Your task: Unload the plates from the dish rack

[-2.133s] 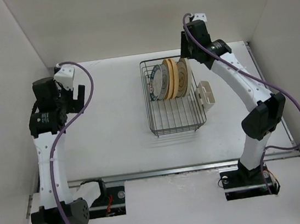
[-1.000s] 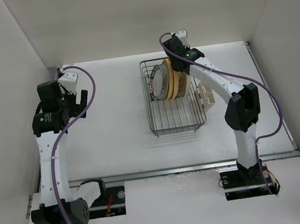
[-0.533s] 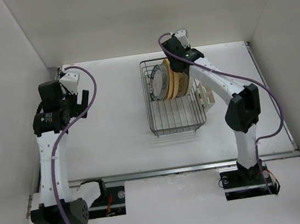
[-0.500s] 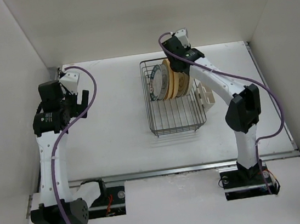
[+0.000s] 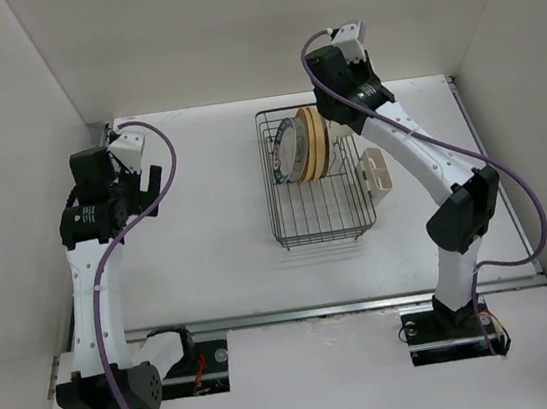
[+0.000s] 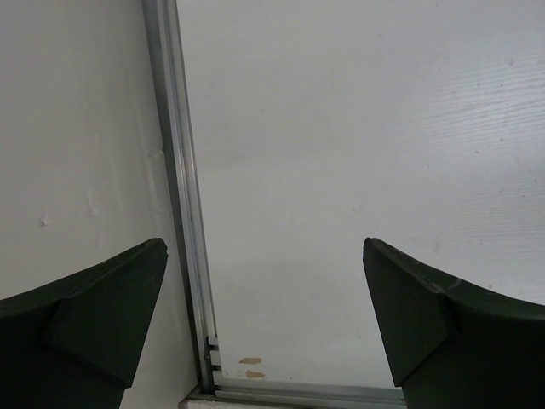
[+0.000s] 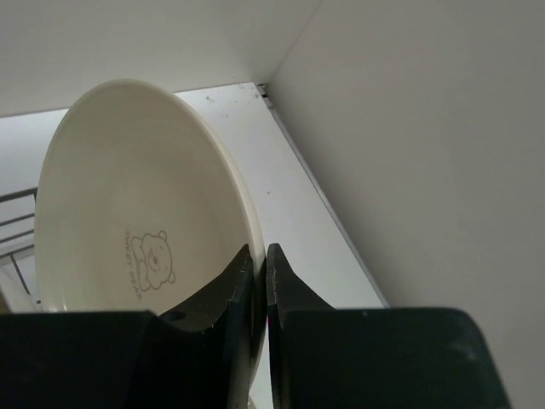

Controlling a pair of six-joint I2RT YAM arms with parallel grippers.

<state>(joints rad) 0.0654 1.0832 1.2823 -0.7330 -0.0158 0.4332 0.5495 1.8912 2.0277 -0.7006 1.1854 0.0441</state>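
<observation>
right wrist: cream plate (image 7: 128, 196) tilted in the closed right hand (image 7: 259, 251)

On my left wrist feed, the left gripper (image 6: 264, 247) stands wide apart: one dark finger (image 6: 94, 315) fills the 7 o'clock corner and its twin the 5 o'clock corner, with nothing between them. Behind them I see bare white worktop (image 6: 366, 128). An aluminium rail (image 6: 183, 213) runs from 12 o'clock down to 7 o'clock, with a white wall panel (image 6: 77, 128) on its 9 o'clock side. Two small brown marks (image 6: 249, 367) sit at 6 o'clock, just beside the rail's lower end.
</observation>
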